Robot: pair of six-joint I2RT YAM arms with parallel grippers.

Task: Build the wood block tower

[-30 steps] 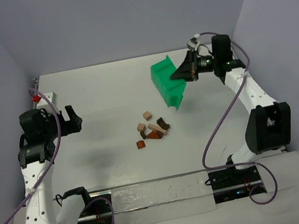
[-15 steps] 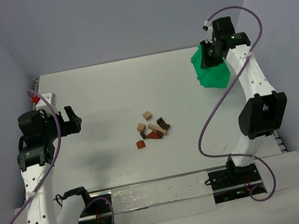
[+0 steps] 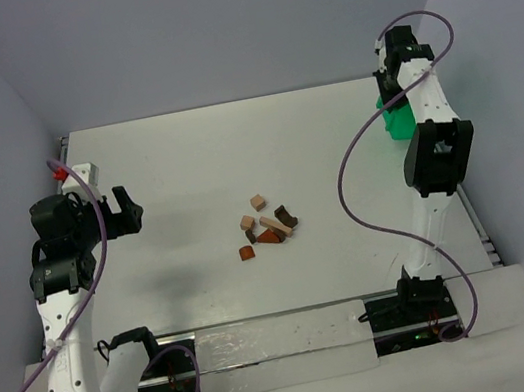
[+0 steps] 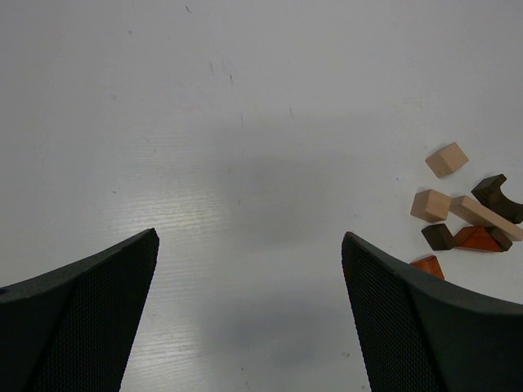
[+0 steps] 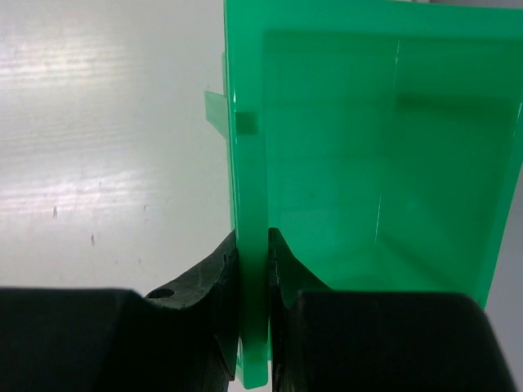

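At upper right of the overhead view, the right gripper (image 5: 252, 269) is pinching a green bin's (image 5: 368, 163) wall.
The left gripper (image 4: 249, 238) is hanging wide open over the table (image 4: 245, 98); the wood blocks (image 3: 272, 225) are lying loose mid-frame, none stacked. Likely light, hard and smooth, they are asking for a pinch on flat opposite faces. Overhead, the arm (image 3: 427, 126) is hiding most of the bin.

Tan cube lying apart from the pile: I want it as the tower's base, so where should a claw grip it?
Pinch the tan cube across two opposite flat sides, probably from straight above: it sits apart from the other wood blocks, its sides free.
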